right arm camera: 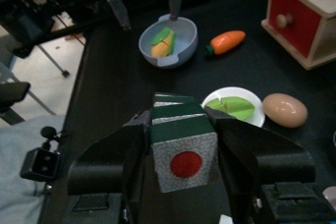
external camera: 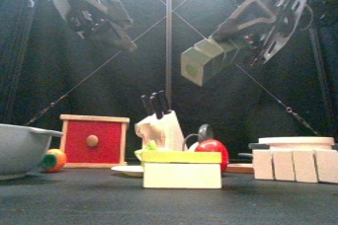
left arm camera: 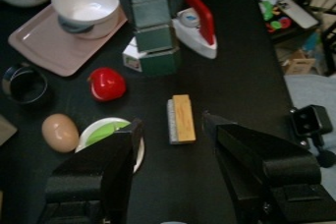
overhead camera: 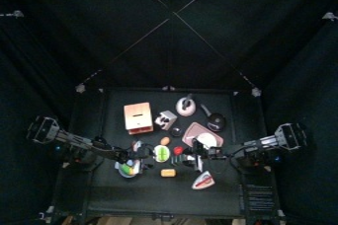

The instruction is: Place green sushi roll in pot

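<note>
I cannot make out the tiny round green sushi roll in any view. The grey pot [right arm camera: 170, 41] with short side handles holds a yellow-green piece; it stands at the front left [external camera: 19, 148]. My right gripper [right arm camera: 184, 154] is shut on a squarish block [right arm camera: 186, 159] with a green top and a pale face with a red dot. It holds the block high above the table [external camera: 201, 61]. My left gripper [left arm camera: 178, 174] is open and empty, raised above a wooden brush.
An orange carrot [right arm camera: 226, 41] lies beside the pot. A white plate with a green leaf [right arm camera: 237, 105], an egg [right arm camera: 282, 110] and a red tomato [left arm camera: 108, 84] lie mid-table. A red drawer box [external camera: 95, 140], a white bowl on a pink tray [left arm camera: 85, 2] and a knife block [external camera: 158, 128] stand around.
</note>
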Available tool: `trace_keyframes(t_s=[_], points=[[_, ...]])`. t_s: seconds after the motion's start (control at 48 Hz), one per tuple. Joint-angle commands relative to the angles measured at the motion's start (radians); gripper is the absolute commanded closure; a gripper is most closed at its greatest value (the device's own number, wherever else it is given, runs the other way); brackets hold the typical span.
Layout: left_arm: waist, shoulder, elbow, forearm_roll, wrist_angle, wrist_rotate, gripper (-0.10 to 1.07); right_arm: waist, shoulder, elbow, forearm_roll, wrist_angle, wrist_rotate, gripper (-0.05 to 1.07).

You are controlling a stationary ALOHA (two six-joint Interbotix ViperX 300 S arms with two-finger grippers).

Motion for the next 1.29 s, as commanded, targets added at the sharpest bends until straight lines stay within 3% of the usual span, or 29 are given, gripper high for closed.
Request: trace_keyframes(t_s=[0.0, 0.229, 0.521, 0.771, 1.021, 1.271], points=[[0.014, -0.041, 0.02, 0.018, -0.078, -0.003, 0.11, -0.029, -0.083, 0.012, 0.02, 0.0, -0.002, 0.43], [0.044, -0.104, 0.083, -0.008, -0.135, -0.005, 0.11, -0.135, -0.189, 0.095, 0.092, 0.06, 0.002, 0.43], [0.067, -0.135, 0.126, -0.074, -0.144, -0.003, 0.11, -0.299, -0.272, 0.126, 0.325, 0.336, 0.002, 0.43], [0.067, -0.135, 0.133, -0.077, -0.146, -0.003, 0.11, -0.43, -0.296, 0.126, 0.308, 0.557, 0.002, 0.43], [0.067, -0.135, 0.14, -0.077, -0.144, -0.003, 0.11, -0.531, -0.345, 0.129, 0.264, 0.681, 0.002, 0.43], [0.067, -0.135, 0.146, -0.077, -0.144, -0.003, 0.11, -0.595, -0.399, 0.166, 0.255, 0.724, 0.002, 0.43]])
